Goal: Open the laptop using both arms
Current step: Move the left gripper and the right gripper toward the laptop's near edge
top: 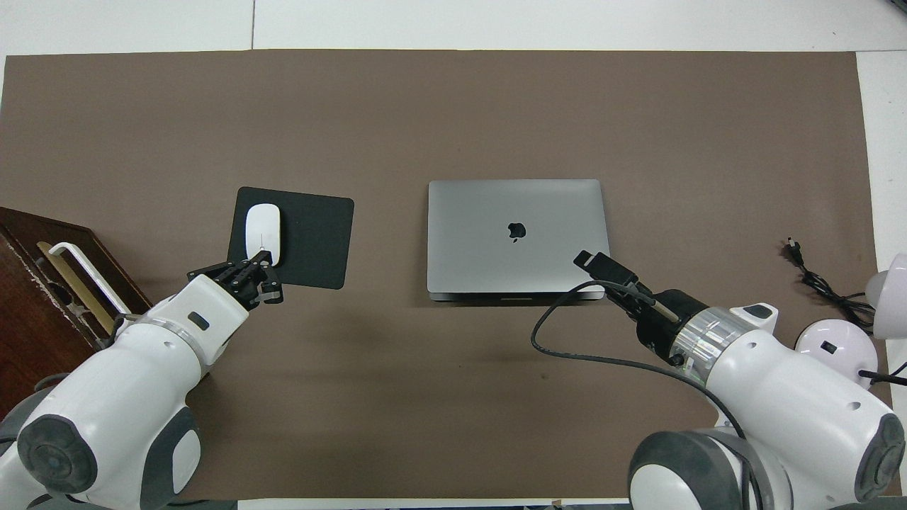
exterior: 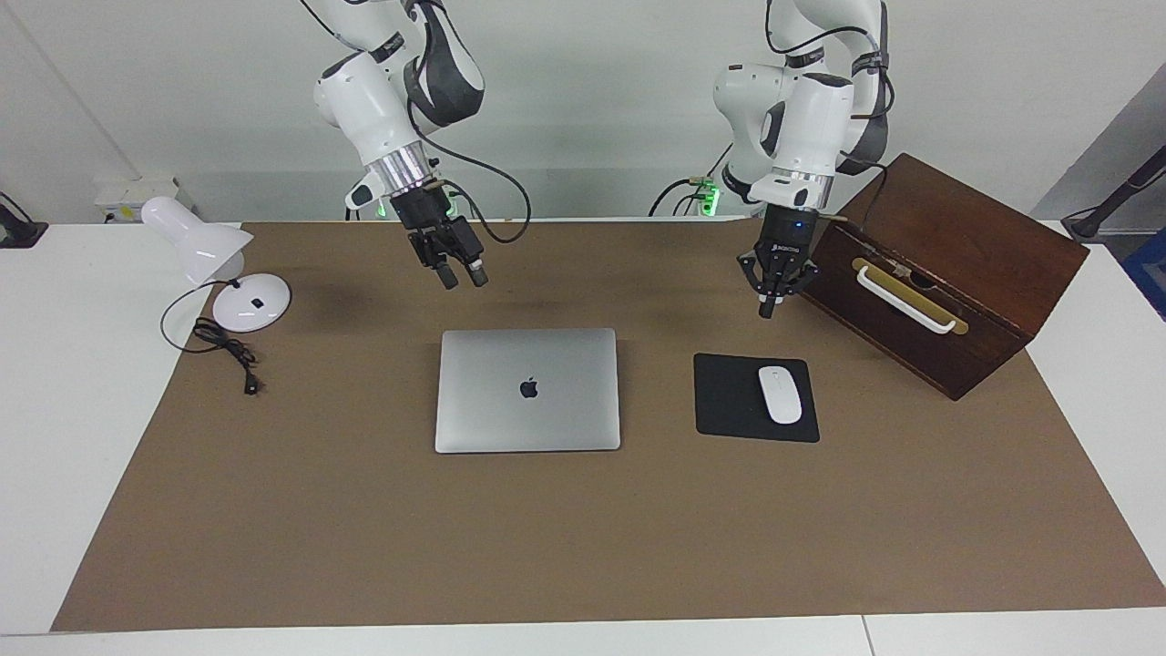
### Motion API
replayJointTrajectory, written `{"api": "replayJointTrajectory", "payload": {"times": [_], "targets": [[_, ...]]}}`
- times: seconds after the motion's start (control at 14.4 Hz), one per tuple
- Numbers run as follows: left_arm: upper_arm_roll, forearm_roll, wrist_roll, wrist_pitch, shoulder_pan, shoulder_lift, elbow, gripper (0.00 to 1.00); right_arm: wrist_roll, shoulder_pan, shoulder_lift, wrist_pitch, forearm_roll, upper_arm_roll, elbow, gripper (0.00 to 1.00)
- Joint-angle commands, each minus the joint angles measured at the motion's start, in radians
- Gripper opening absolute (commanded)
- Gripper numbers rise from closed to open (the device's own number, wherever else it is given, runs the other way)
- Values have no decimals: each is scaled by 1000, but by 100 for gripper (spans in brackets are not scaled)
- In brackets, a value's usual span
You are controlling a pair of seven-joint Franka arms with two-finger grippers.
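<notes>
Right now the laptop [exterior: 527, 390] lies flat and closed in the middle of the brown mat [exterior: 583, 547], its lid up with the dark apple logo showing. Neither arm touches it.

The right gripper [exterior: 460, 273] hangs in the air above the mat, over the strip just on the robots' side of the laptop, toward the right arm's end of it. In the overhead view it covers the laptop's near corner [top: 592, 261], though the facing view shows it well clear of the lid. Its two fingers stand apart, released, with nothing between them.

The left gripper [exterior: 766, 310] points down at a slant above the mat, between the wooden box [exterior: 947, 282] and the black mouse pad [exterior: 729, 401], over the spot just on the robots' side of the pad. Its fingertips are clenched together to a point and hold nothing.

A white mouse [exterior: 780, 394] rests on the mouse pad, which lies beside the laptop toward the left arm's end of the table. The wooden box, tilted, with a white handle [exterior: 906, 299] on its face, stands at that same end. A white desk lamp [exterior: 214, 260] with its black cord [exterior: 228, 351] sits at the right arm's end, partly on the mat.
</notes>
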Motion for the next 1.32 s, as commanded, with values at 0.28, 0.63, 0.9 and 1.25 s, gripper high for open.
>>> {"api": "replayJointTrajectory", "payload": {"times": [0.28,0.63,0.9,1.25], "targets": [[13,-10,-5,241,-141,45,-86,0,10,39,-26,99,24,13,-66,100],[13,-12,-3,435,-242,192,-92,0,15,64,-3,191,99,79,-98,100],[13,-12,-2,545,-302,281,-92,0,13,150,42,296,179,81,-110,100],[16,-18,-3,556,-368,332,-85,0,3,210,117,375,210,81,-109,100]]}}
